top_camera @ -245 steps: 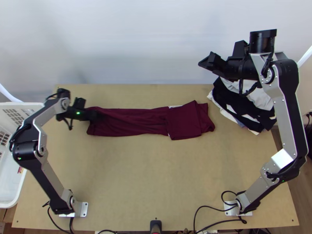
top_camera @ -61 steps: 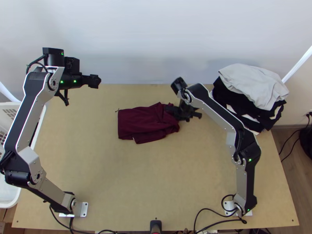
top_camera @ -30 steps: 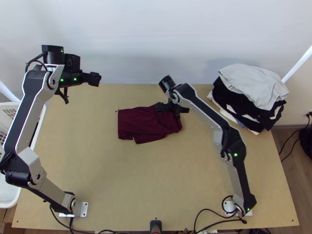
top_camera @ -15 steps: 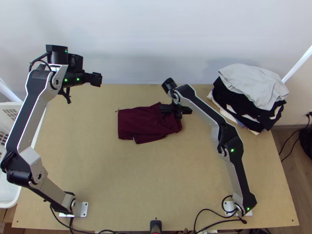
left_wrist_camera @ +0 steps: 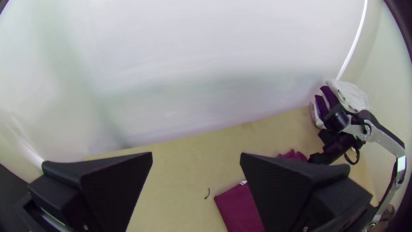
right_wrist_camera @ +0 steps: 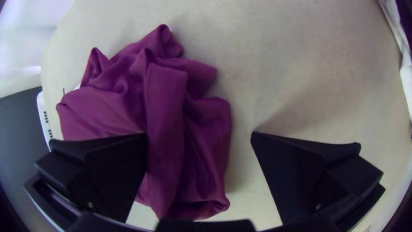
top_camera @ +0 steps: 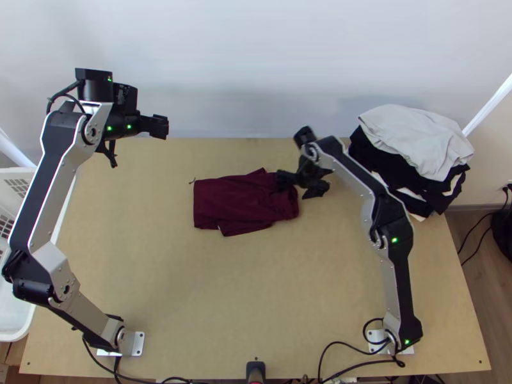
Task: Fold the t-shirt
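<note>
The t-shirt is made of smooth, faintly shiny cloth, the stacked clothes of matt cloth. Smooth, matt wood is seen on the table, satin metal on the arm links, matt plastic on the fingers.

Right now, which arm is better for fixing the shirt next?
Right, most likely: the right gripper is open at the shirt's rumpled end. The left gripper is open too, but hangs off past the smoother end, well away from the cloth.
</note>
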`<state>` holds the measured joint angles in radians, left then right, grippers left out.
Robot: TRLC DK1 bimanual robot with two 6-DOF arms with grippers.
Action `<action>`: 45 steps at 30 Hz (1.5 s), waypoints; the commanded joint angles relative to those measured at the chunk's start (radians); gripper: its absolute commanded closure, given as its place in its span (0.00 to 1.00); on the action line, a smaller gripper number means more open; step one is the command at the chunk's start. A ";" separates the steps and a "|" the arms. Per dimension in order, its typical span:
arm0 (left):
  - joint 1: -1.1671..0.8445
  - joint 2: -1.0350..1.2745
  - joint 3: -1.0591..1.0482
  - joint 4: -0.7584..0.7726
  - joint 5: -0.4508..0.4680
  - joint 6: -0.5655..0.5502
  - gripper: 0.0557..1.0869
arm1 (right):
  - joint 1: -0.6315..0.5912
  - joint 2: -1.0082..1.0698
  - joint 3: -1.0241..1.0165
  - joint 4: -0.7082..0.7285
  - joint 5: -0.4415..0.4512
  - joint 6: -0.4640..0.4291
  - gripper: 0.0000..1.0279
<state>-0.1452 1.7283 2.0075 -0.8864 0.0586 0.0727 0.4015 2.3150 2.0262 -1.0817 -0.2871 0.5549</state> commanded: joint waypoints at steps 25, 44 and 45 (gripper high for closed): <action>0.018 -0.003 0.131 -0.105 -0.051 0.038 0.04 | 0.137 0.136 0.025 0.181 -0.366 0.030 0.05; 0.013 -0.022 0.131 -0.114 -0.080 0.013 0.04 | 0.062 -0.373 -0.066 0.304 -0.305 0.040 0.97; 0.013 -0.022 0.129 -0.114 -0.080 0.010 0.04 | 0.053 -0.393 -0.064 0.305 -0.305 0.051 0.97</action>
<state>-0.1310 1.7283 2.1078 -0.9901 -0.0124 0.0940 0.4816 2.0407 1.9602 -0.7929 -0.5911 0.5766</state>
